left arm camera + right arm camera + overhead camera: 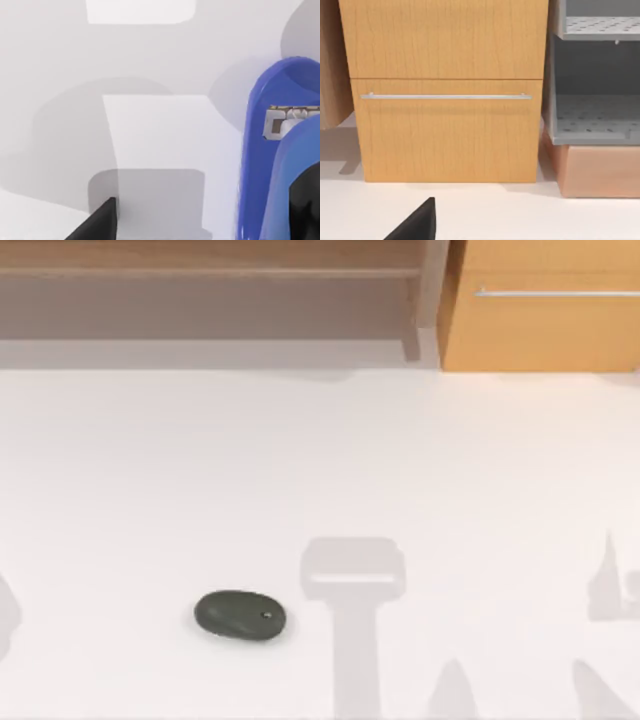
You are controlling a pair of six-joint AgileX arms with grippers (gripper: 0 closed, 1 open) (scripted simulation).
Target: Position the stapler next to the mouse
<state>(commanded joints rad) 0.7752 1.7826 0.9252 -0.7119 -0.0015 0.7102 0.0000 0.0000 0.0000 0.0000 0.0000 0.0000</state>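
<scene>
The mouse [240,615] is a dark grey-green oval lying on the white table, left of centre near the front edge, with a small light dot on top. In the left wrist view the bright-blue stapler [260,150] rises close to the camera, with a metal staple channel and a black part at its lower end. One black fingertip [102,220] of my left gripper is separated from the stapler by a wide gap; the gripper is open. My right gripper is also open, with one black fingertip [422,220] pointing toward the wooden cabinet.
A wooden drawer cabinet [540,310] with a metal handle stands at the back right, beside a long wooden shelf [210,270] across the back. A grey perforated rack [595,120] on a wooden block stands next to the cabinet. Arm shadows fall on the table's front right.
</scene>
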